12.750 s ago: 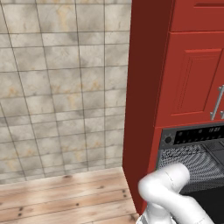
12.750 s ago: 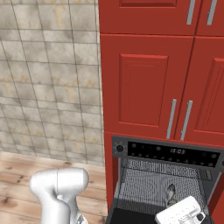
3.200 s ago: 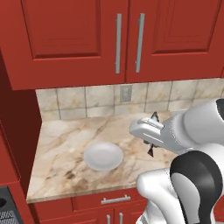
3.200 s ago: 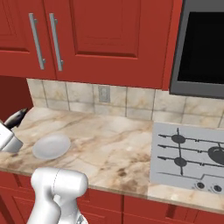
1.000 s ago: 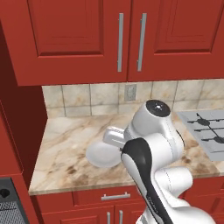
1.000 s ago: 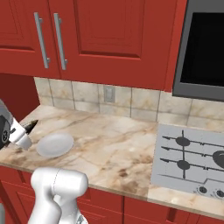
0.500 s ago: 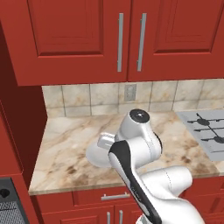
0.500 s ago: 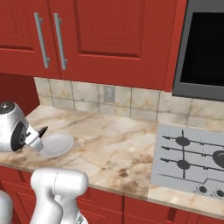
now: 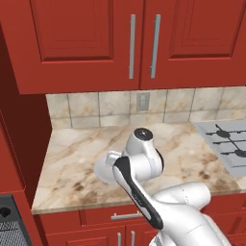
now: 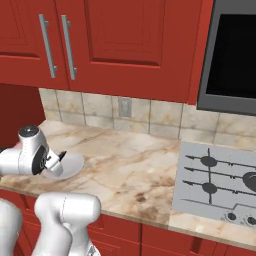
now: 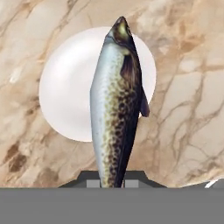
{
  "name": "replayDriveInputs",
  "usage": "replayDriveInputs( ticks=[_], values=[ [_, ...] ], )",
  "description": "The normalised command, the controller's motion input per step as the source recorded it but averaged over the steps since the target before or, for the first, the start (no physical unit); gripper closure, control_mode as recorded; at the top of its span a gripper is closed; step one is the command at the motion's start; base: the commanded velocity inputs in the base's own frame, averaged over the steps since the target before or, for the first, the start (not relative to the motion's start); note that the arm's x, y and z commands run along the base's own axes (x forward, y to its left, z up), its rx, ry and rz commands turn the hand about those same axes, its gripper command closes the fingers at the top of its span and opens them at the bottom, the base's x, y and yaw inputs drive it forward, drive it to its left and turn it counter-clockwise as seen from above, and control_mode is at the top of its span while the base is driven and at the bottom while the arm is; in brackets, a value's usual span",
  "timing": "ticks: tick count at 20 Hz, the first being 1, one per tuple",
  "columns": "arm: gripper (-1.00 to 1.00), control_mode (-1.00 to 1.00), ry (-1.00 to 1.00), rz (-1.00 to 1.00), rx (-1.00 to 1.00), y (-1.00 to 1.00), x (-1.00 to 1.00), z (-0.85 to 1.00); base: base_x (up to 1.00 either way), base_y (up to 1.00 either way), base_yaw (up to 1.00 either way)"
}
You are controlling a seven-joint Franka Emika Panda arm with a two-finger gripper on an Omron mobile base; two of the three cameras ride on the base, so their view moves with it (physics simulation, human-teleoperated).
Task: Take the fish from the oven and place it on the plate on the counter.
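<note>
The gripper [image 11: 112, 183] was closed on the fish [image 11: 116, 105], which hung over the white plate [image 11: 65, 92]. The plate rested on the beige marbled counter [image 10: 135, 170], below red cabinets [image 9: 91, 43] and a tiled backsplash [image 9: 168, 105], well apart from the grey stovetop [image 10: 220, 185].

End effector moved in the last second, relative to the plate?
Yes. In the right base view the end effector has shifted slightly and lowered a little over the plate, carrying the fish.
</note>
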Motion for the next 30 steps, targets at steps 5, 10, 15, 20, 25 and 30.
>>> replayDriveInputs(
  ticks=[5, 10, 15, 20, 25, 30],
  values=[
    [1.0, -1.0, 0.18, 0.0, -0.02, 0.11, 0.41, -0.41, 0.0, 0.0, 0.0],
    [1.0, -1.0, 0.1, 0.0, -0.02, 0.06, 0.29, -0.3, 0.0, 0.0, 0.0],
    [1.0, -1.0, 0.06, 0.0, 0.0, 0.02, 0.36, -0.17, 0.0, 0.0, 0.0],
    [1.0, -1.0, 0.04, 0.0, -0.03, 0.02, 0.35, -0.19, 0.0, 0.0, 0.0],
    [1.0, -1.0, 0.0, 0.0, -0.02, 0.04, 0.3, -0.25, 0.0, 0.0, 0.0],
    [1.0, -1.0, -0.02, 0.0, 0.0, 0.06, 0.12, -0.21, 0.0, 0.0, 0.0]
  ],
)
